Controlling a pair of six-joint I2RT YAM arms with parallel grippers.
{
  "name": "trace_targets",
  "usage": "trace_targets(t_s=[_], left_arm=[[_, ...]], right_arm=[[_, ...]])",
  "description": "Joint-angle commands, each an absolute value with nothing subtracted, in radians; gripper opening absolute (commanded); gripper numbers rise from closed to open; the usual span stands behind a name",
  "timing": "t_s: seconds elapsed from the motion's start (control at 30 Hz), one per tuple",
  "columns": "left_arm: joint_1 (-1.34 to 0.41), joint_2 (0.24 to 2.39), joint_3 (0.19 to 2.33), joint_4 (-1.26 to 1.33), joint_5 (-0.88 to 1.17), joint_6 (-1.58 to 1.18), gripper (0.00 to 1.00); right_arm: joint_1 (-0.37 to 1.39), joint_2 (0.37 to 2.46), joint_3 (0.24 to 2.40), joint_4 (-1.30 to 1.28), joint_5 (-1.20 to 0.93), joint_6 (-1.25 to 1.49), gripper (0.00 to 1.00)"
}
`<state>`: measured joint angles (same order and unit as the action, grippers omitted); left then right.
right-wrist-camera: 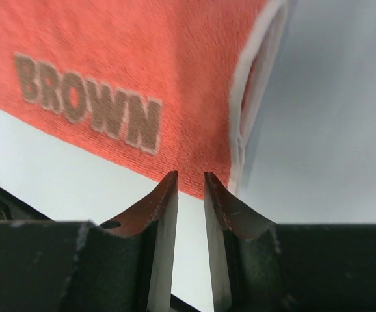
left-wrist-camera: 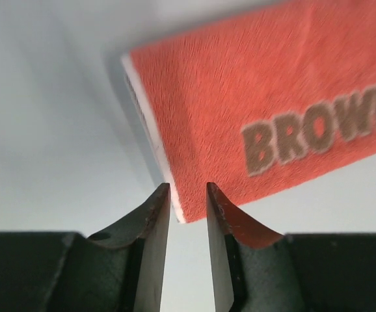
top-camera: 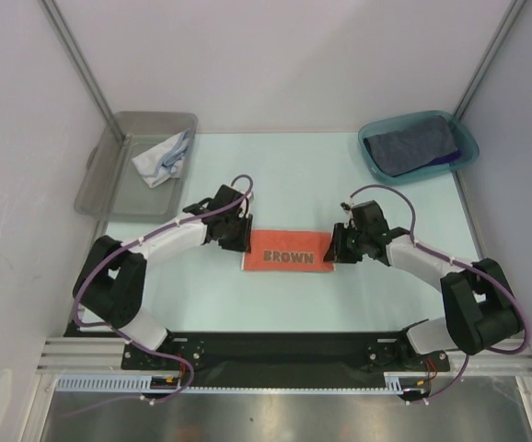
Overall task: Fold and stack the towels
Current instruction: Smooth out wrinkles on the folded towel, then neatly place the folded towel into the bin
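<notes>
The orange-red towel printed "BROWN" [top-camera: 289, 250] lies folded flat on the table between my two grippers. My left gripper [top-camera: 240, 241] is at its left end. In the left wrist view the jaws [left-wrist-camera: 188, 188] stand a narrow gap apart, with the towel's [left-wrist-camera: 259, 97] near corner just at the tips. My right gripper [top-camera: 337, 249] is at the right end, its jaws [right-wrist-camera: 190, 175] also narrowly apart at the towel's [right-wrist-camera: 142, 65] near edge. A pale white/light-blue towel [top-camera: 163, 158] lies crumpled in the grey bin. A dark grey-blue towel [top-camera: 411, 147] lies over a purple one [top-camera: 450, 158] in the teal bin.
The grey plastic bin [top-camera: 109, 175] stands at the back left, partly off the table's edge. The teal translucent bin [top-camera: 468, 138] stands at the back right. White walls with metal posts enclose the table. The arm bases and a black rail run along the near edge.
</notes>
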<state>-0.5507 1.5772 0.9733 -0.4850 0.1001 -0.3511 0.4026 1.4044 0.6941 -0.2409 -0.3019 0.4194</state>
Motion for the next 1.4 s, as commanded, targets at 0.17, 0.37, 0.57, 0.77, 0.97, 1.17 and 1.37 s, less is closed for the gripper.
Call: trace_targets(t_s=[0.17, 0.37, 0.57, 0.77, 0.97, 1.17, 1.37], left_arm=[[-0.546, 1.698, 1.134, -0.453, 0.072, -0.356, 0.33], [-0.503, 1.824, 1.152, -0.427, 0.068, -0.347, 0.31], [-0.494, 1.838, 1.150, -0.448, 0.032, -0.351, 0.31], [-0.495, 1.760, 1.210, -0.503, 0.083, -0.330, 0.38], [-0.495, 1.671, 1.233, -0.572, 0.074, -0.327, 0.51], [-0.495, 1.667, 1.094, -0.500, 0.150, -0.362, 0.52], [-0.495, 1.704, 0.983, -0.416, 0.172, -0.397, 0.49]], right_arm=[[0.310, 1.489, 0.796, -0.095, -0.374, 0.414, 0.27], [0.261, 1.640, 0.844, -0.011, -0.407, 0.361, 0.27], [0.259, 1.680, 0.864, -0.049, -0.327, 0.313, 0.27], [0.290, 1.533, 0.879, -0.175, -0.315, 0.369, 0.47], [0.379, 1.525, 0.827, -0.207, -0.219, 0.451, 0.65], [0.390, 1.523, 0.767, -0.161, -0.158, 0.485, 0.66], [0.417, 1.535, 0.718, -0.107, -0.167, 0.456, 0.65]])
